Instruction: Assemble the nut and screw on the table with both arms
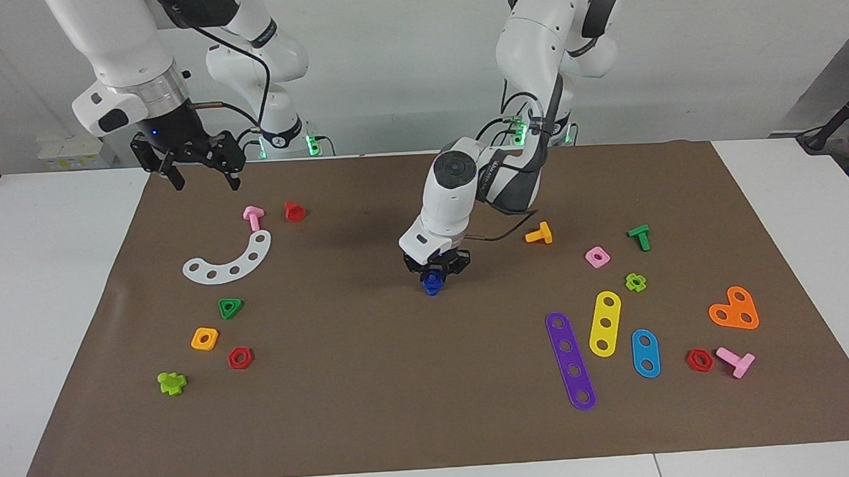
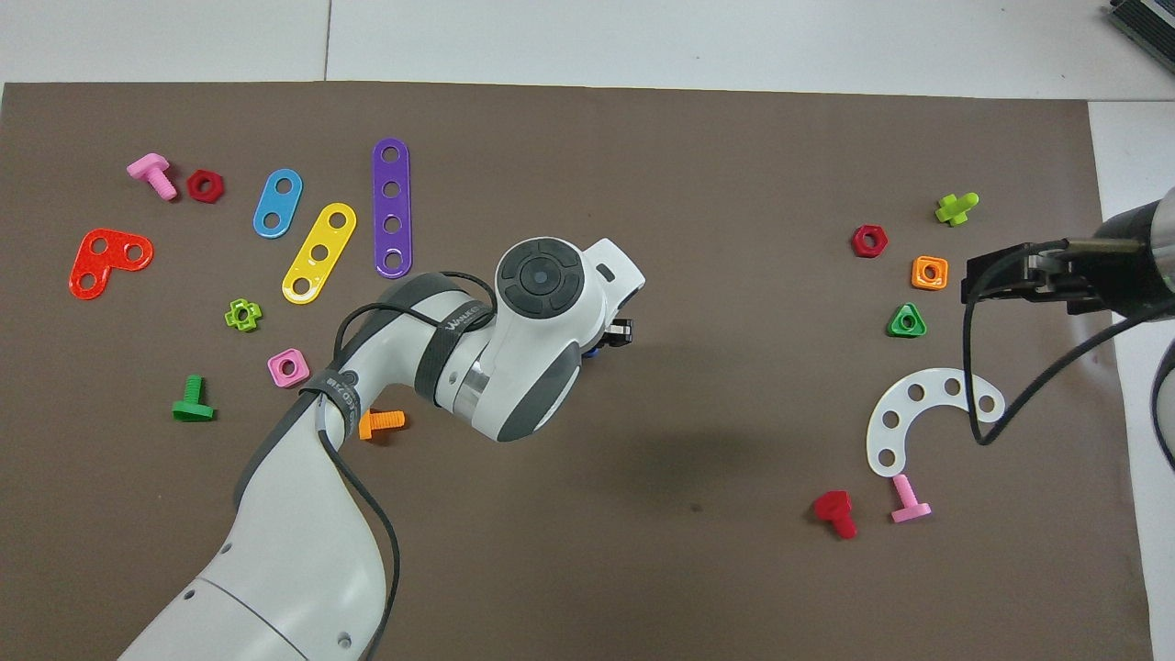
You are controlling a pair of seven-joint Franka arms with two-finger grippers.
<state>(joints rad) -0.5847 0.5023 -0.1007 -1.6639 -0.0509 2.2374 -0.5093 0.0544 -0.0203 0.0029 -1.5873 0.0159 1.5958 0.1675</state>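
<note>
My left gripper [image 1: 437,272] reaches down over the middle of the brown mat [image 1: 373,384] and is shut on a small dark-blue piece [image 1: 432,284], the screw, held at or just above the mat. I cannot tell the nut apart from it; no separate dark-blue nut shows. In the overhead view the left arm's wrist covers the gripper, and only a sliver of blue [image 2: 594,350] shows. My right gripper [image 1: 205,181] hangs open and empty in the air over the mat's edge at the right arm's end; it also shows in the overhead view [image 2: 987,275].
Toward the right arm's end lie a white curved strip [image 1: 232,259], pink screw [image 1: 253,216], red screw [image 1: 294,211], green triangular nut [image 1: 230,308] and orange nut [image 1: 204,338]. Toward the left arm's end lie an orange screw [image 1: 539,233], pink nut [image 1: 597,257] and coloured strips [image 1: 604,323].
</note>
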